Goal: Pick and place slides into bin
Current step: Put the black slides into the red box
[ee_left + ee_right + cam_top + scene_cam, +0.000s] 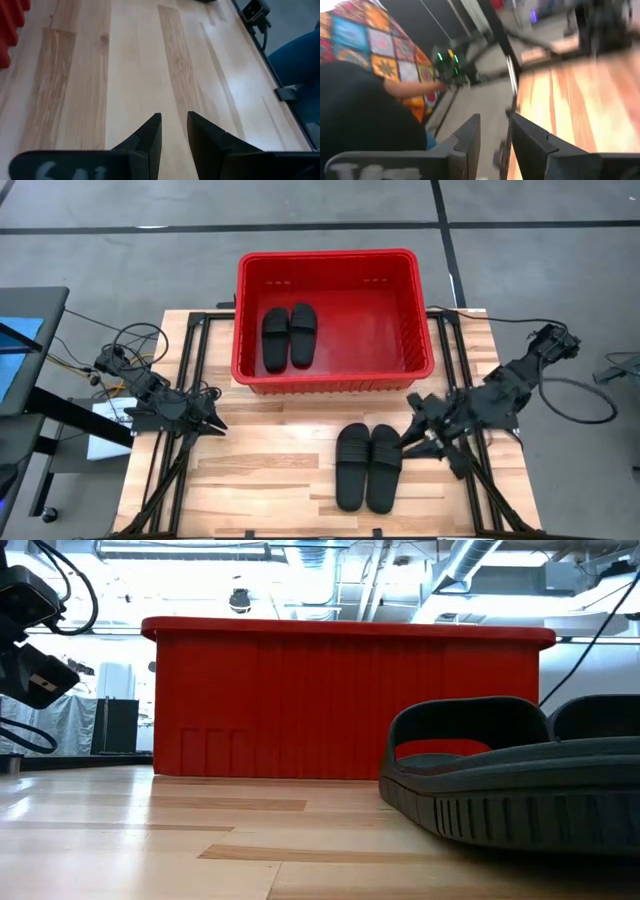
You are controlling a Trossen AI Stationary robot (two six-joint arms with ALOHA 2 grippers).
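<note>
Two slides in the bin, two on the worktop beside the right gripper.

The right gripper (pixel 412 442), fingers slightly apart and empty, sits just right of the worktop pair (pixel 367 467). Those slides lie side by side, long axes running toward the red bin (pixel 334 378). Another pair (pixel 289 337) lies in its left half, aligned likewise. The left gripper (pixel 217 424) waits well apart at the worktop's (pixel 270 480) left, fingers narrowly apart, empty.
</note>
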